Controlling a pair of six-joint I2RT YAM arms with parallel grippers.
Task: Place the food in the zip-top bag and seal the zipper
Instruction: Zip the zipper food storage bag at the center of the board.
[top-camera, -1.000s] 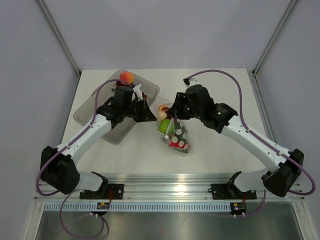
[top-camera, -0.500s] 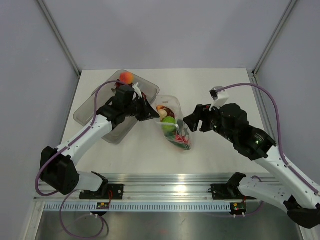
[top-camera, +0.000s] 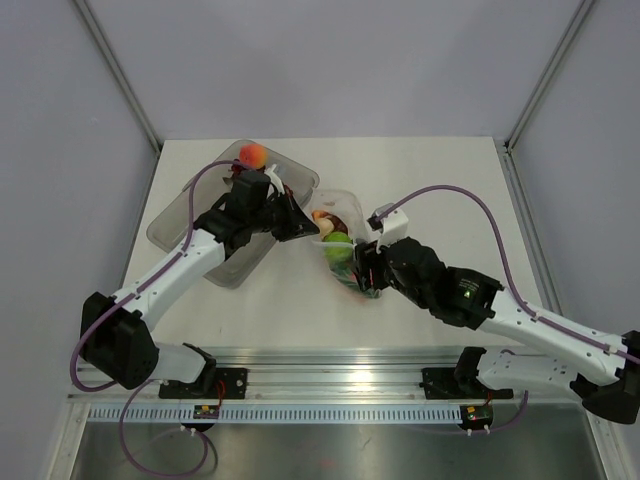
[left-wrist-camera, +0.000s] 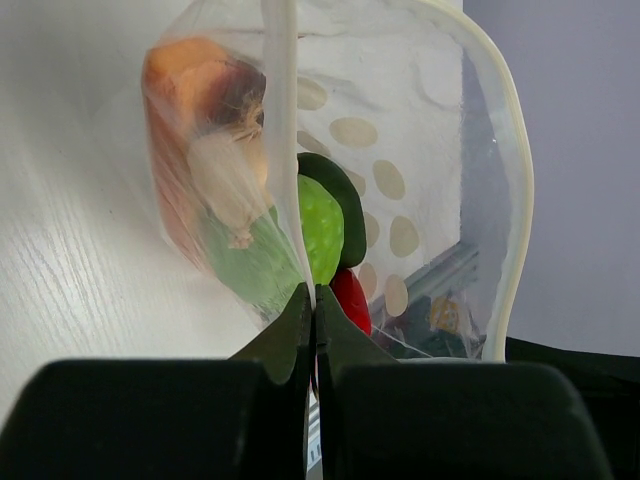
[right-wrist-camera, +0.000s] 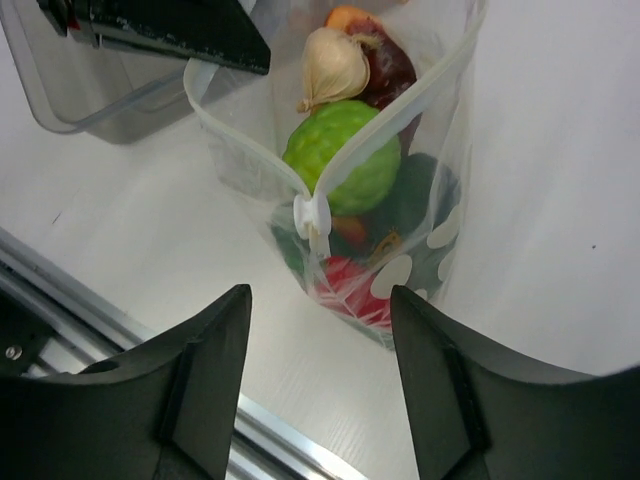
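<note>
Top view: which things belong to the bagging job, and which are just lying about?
Job:
- zip-top bag and its zipper
- lime and other food inside
- peach at the tray's far end
- left gripper, shut on the bag's edge
- right gripper, open

Lying about:
- clear grey tray
- metal rail

The clear zip-top bag (right-wrist-camera: 440, 232) bears white spots, the lime (right-wrist-camera: 345, 155) is light green, the tray (top-camera: 168, 229) grey, the tabletop (top-camera: 450, 180) white.

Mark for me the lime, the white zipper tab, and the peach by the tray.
lime (right-wrist-camera: 342, 168): right wrist view, middle of its bumpy green skin.
white zipper tab (right-wrist-camera: 311, 216): right wrist view, flat face of the tab.
peach (top-camera: 253, 154): top external view, its orange top side.
</note>
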